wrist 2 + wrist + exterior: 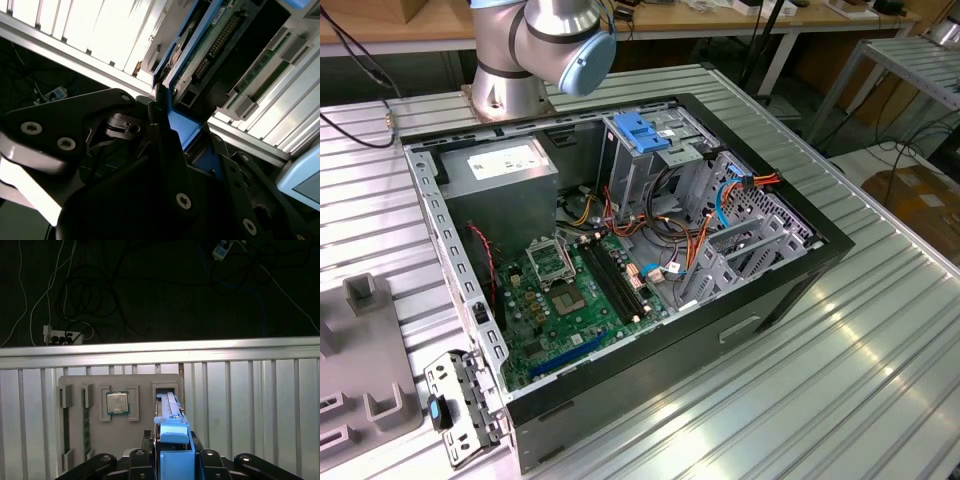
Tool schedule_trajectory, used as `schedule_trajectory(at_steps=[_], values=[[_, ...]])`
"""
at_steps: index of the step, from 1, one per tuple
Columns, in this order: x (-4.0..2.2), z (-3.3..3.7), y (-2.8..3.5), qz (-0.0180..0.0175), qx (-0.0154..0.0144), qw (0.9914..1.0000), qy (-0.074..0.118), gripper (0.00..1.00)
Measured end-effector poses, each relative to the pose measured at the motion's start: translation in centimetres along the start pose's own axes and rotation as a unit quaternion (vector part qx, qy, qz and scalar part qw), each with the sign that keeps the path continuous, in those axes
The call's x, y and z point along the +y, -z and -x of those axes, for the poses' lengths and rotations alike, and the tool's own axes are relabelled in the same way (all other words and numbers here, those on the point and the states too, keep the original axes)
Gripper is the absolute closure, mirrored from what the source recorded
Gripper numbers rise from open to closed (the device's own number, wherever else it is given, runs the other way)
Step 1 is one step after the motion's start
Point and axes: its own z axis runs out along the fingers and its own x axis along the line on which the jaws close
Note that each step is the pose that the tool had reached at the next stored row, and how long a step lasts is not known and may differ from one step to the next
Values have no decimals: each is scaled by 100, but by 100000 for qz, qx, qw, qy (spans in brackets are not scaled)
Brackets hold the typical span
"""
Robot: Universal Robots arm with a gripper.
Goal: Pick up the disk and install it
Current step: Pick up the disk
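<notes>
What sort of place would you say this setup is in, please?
Probably a robotics lab or test workshop: an open computer case lies on a slatted aluminium table by a robot arm's base, and a grey parts fixture holds a loose processor chip.

Ribbed table (880, 330) — bare metal, glossy; the disk (170, 412) wears smooth blue plastic rails; end effector (173, 454) — matt black, probably metal.

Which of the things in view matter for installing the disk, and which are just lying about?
For the job: the disk, at the slot of the grey tray, with the gripper shut on it; the open computer case; its blue-topped drive cage.
Just lying about: the processor chip; the memory stick; the loose metal bracket.
</notes>
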Motion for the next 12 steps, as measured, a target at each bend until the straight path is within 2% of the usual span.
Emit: schedule_trajectory(at_steps=[12], values=[[0,0,17,-5,-2,100000,1,63]])
